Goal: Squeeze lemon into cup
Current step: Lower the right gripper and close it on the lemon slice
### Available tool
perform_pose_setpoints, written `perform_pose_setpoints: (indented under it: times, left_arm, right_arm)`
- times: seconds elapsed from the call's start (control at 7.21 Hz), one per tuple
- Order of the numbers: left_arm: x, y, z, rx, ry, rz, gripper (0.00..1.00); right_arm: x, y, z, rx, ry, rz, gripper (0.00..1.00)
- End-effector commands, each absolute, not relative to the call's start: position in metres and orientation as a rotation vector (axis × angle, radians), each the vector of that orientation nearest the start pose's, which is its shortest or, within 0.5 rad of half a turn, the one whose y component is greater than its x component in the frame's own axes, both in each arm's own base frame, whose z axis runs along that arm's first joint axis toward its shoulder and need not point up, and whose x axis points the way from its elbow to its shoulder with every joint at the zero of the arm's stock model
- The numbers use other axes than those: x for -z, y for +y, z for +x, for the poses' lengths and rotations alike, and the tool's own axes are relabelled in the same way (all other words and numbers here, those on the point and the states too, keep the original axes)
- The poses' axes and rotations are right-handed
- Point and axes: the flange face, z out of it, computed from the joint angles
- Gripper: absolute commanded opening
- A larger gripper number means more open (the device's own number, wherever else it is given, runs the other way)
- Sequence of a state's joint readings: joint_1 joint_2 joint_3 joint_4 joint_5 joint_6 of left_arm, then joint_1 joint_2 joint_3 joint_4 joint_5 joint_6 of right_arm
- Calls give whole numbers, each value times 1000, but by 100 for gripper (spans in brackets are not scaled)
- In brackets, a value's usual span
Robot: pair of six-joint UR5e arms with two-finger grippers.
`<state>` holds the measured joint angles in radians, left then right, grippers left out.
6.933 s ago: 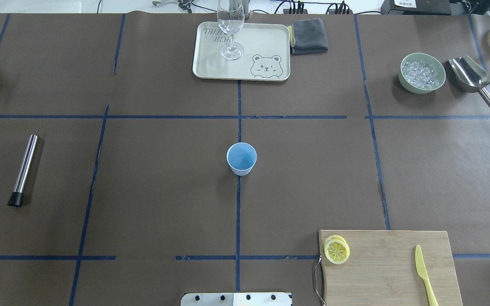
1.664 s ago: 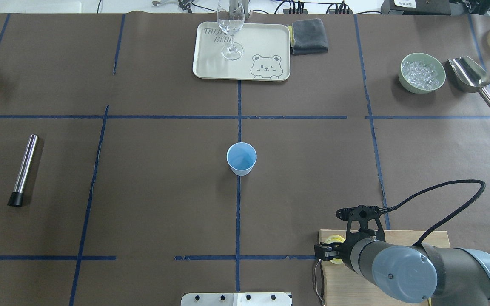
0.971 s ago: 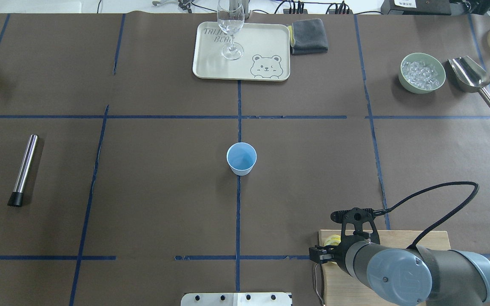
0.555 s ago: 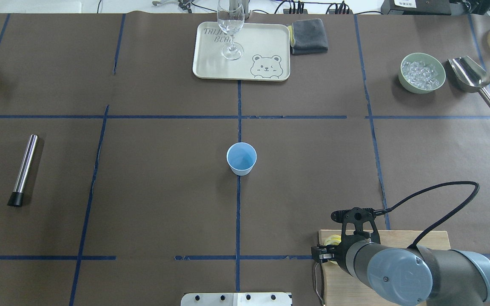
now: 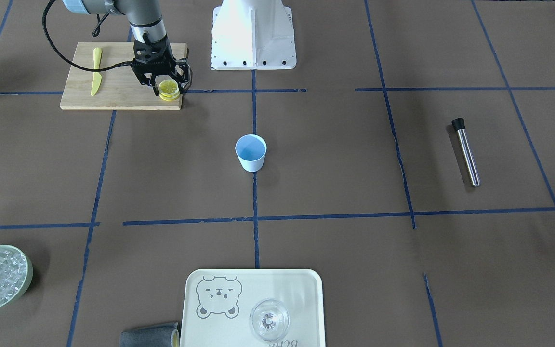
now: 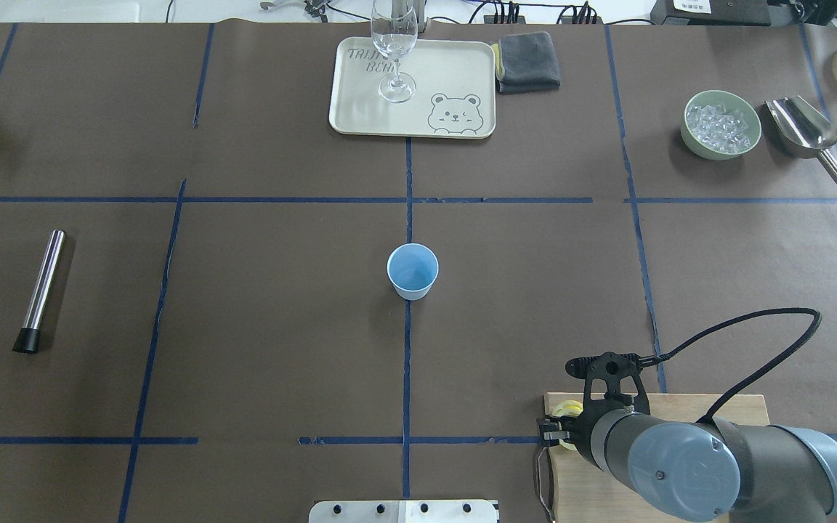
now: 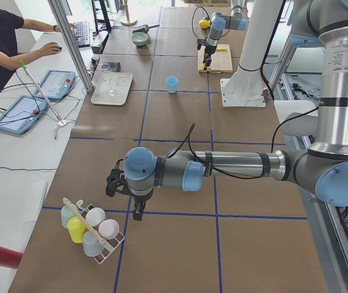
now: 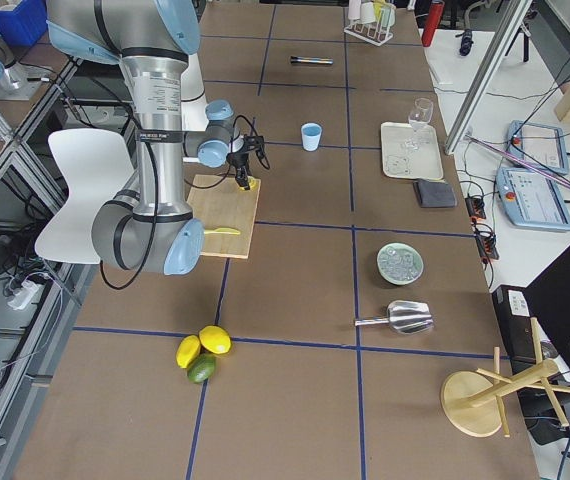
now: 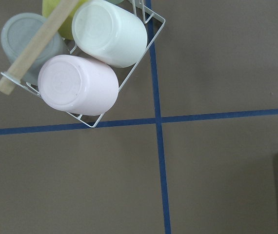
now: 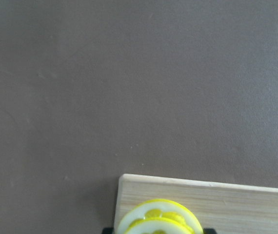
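1. Since about a second ago the right gripper (image 5: 170,89) has narrowed over the corner of the cutting board (image 5: 118,94). The cup (image 6: 413,270) and the other things lie as they did.
2. The cup stands upright on the centre tape line, well apart from the board. A yellow knife (image 5: 96,72) lies flat on the board's other half.
3. At the table's far edge in the overhead view, a tray (image 6: 455,69) carries a stemmed glass (image 6: 394,43), with a grey cloth (image 6: 529,62) just beside the tray. A green bowl of ice (image 6: 702,154) and a steel scoop (image 6: 803,129) sit near each other on the right side. A steel rod (image 6: 42,290) lies alone on the left.
4. The lemon (image 10: 159,217) is the top slice of a small stack at the board's corner. In the wrist view the right gripper's black pads sit against its rim on both sides, pinching it.
5. The left gripper (image 7: 138,213) hangs just beside a wire rack (image 9: 94,126) of upturned cups. Its fingers are spread.
6. The right arm (image 6: 680,472) comes in from the near right corner, its wrist pointing straight down and a black cable looping off it. The left arm (image 7: 235,165) stretches out level, high over the table's left end.
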<state>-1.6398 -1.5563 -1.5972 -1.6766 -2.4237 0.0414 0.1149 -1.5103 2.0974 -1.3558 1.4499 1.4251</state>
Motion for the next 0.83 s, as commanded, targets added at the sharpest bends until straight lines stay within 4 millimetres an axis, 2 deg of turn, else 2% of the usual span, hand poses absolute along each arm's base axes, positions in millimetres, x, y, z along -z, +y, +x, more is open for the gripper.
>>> perform_pose_setpoints:
  times: [0.0, 0.28, 0.69]
  left_arm:
    - [-634, -487, -92, -26, 844, 162, 100]
    - [-632, -487, -92, -27, 844, 163, 100]
    - [-632, -488, -92, -28, 844, 165, 100]
  right_arm:
    - [-367, -201, -471, -20, -778, 217, 45]
    - [-365, -203, -468, -25, -781, 219, 36]
    - [-362, -214, -458, -44, -789, 209, 34]
